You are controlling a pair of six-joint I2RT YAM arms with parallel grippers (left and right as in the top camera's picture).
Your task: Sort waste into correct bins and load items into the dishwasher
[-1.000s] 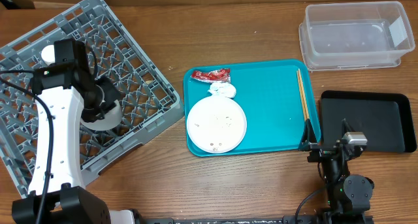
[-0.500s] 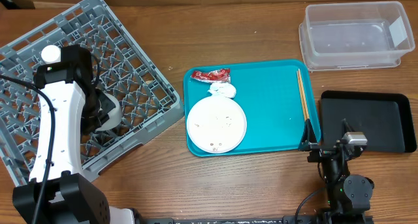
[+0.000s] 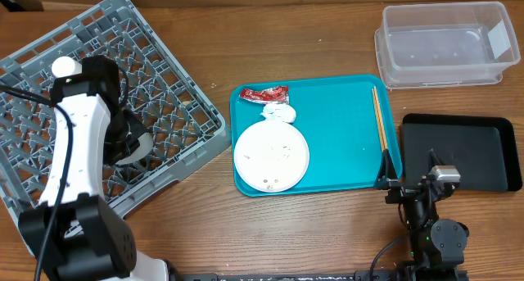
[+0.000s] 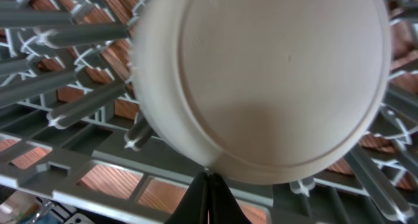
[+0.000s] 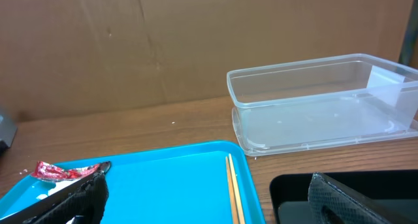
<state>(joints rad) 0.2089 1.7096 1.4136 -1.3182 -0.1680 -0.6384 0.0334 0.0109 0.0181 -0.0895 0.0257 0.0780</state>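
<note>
My left gripper is shut, its tips at the rim of a pale bowl that sits bottom-up on the grey rack. The arm hides most of the bowl in the overhead view. My right gripper is open and empty at the table's front, between the teal tray and the black tray. On the teal tray lie a red wrapper, a white tissue, a white plate with rice scraps, and chopsticks. The clear tub stands back right.
The right wrist view shows the wrapper, the chopsticks, the tub and a corner of the black tray. A small white round thing shows beside my left arm over the rack. A brown wall stands behind.
My left arm has shifted slightly toward the front and turned over the rack, now covering more of the bowl. The right arm and the things on the teal tray have not moved.
</note>
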